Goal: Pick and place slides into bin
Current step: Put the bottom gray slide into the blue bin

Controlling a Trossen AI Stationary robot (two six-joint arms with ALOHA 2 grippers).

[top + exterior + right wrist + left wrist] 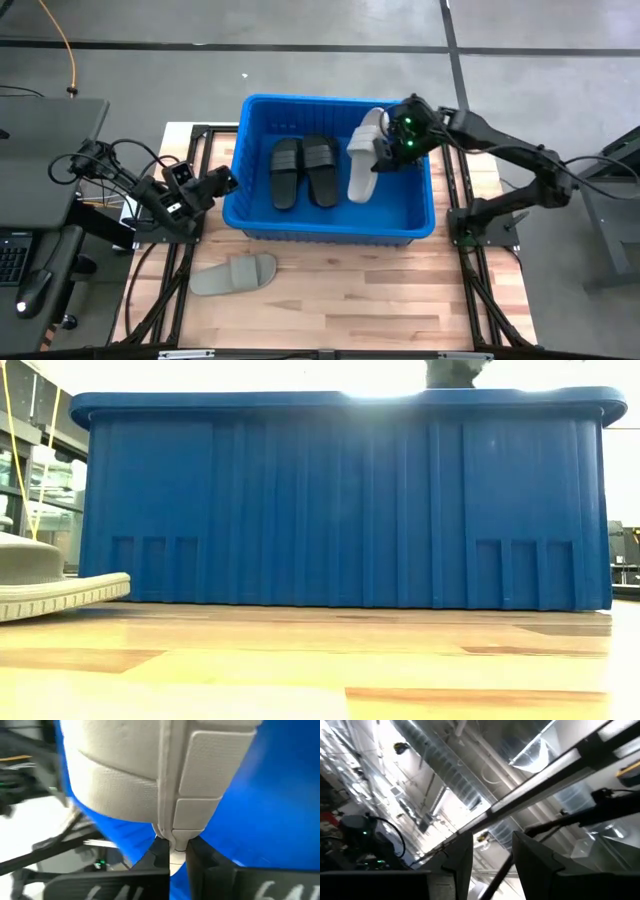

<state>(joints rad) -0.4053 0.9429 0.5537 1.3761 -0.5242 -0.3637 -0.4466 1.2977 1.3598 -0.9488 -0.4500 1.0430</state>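
Two dark, jointed arms with black cabling and boxy wrist housings

The left arm (150, 195) is black and angular, with loose black cables looping off its rear joints and pale labels on its wrist block; its end effector (492, 860) has two flat, dark grey fingers with squared edges. The right arm (520, 165) is built of rounded dark links, and its end effector (400, 135) housing carries small green lights.

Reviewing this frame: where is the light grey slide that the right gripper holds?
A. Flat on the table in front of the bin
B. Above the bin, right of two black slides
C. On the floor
B: the right gripper pinches the light grey slide above the bin, right of two black slides.
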